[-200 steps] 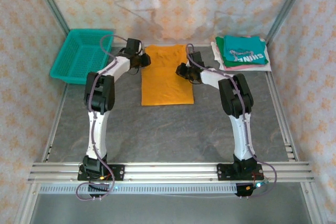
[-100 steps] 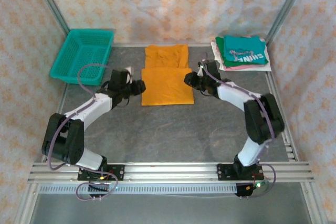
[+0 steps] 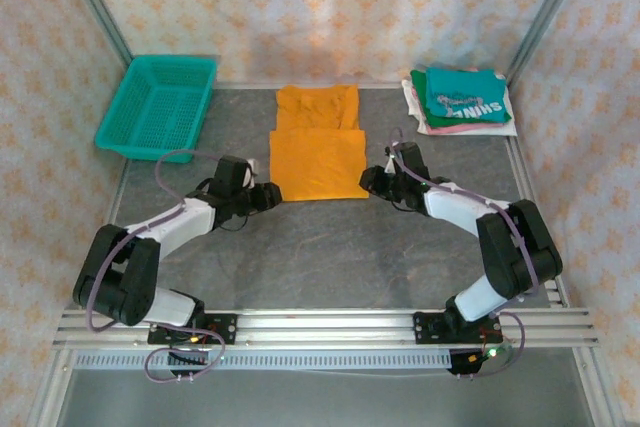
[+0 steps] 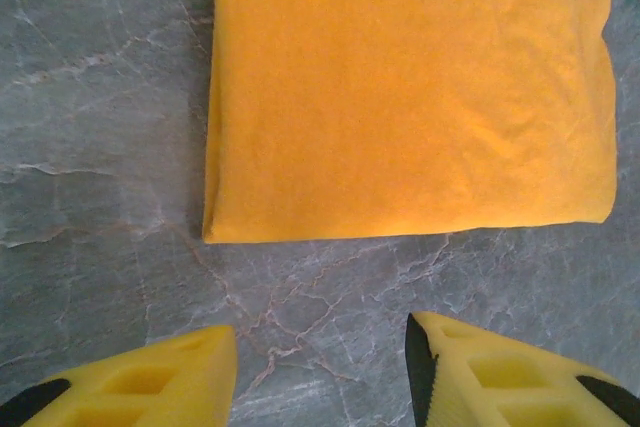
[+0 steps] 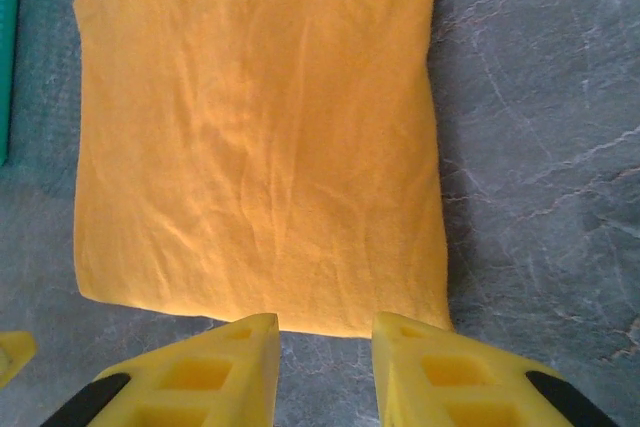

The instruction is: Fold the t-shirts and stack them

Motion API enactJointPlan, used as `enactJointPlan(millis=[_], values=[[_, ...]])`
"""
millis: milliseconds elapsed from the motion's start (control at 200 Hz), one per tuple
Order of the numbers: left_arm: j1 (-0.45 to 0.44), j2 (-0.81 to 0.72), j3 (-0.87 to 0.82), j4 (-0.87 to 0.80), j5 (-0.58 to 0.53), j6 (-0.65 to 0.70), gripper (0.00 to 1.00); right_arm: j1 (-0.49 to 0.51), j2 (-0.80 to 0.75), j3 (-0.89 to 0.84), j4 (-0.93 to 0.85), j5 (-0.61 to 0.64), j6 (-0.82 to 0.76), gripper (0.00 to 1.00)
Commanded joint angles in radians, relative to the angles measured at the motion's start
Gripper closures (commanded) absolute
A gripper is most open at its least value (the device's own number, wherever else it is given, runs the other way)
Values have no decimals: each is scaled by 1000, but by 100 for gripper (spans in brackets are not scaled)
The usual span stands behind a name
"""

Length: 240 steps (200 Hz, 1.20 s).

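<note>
1. A mustard-orange cloth t-shirt [image 3: 316, 147] lies folded flat on the grey marbled bench [image 3: 330, 247].
2. The left tool [image 3: 268, 194] sits just off the shirt's near left corner, its fingers spread and empty.
3. The right tool [image 3: 368, 182] sits by the shirt's near right corner, released and holding nothing.
4. A stack of folded teal, pink and white t-shirts [image 3: 460, 99] lies to the far right of the orange shirt.
5. A teal plastic mesh basket [image 3: 158, 105] stands to its far left.

Light: bright, even, diffuse | Shadows: faint, soft under arms | Glare: none | Focus: sharp; wrist views slightly soft
</note>
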State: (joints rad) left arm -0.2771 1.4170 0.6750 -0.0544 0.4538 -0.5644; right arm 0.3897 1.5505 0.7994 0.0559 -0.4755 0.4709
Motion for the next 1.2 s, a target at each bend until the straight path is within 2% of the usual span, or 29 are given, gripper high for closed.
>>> enactJointPlan(millis=[0,435,751,1006,1161,1196], values=[[-4,38,-6,44,-17,-3,52,18,-17,24,52,8,-7,69],[-4,195,77,106,-12,10,53,21,-27,1,55,22,-9,69],[-4,289,104,164,-8,-4,57,20,-15,-22,79,15,9,70],[-4,327,143,155,-15,4,78,20,-53,-65,86,20,39,69],[-4,338,178,129,-28,12,79,21,-57,-91,103,2,67,69],[-4,341,183,130,-23,14,85,20,-58,-96,105,0,71,69]])
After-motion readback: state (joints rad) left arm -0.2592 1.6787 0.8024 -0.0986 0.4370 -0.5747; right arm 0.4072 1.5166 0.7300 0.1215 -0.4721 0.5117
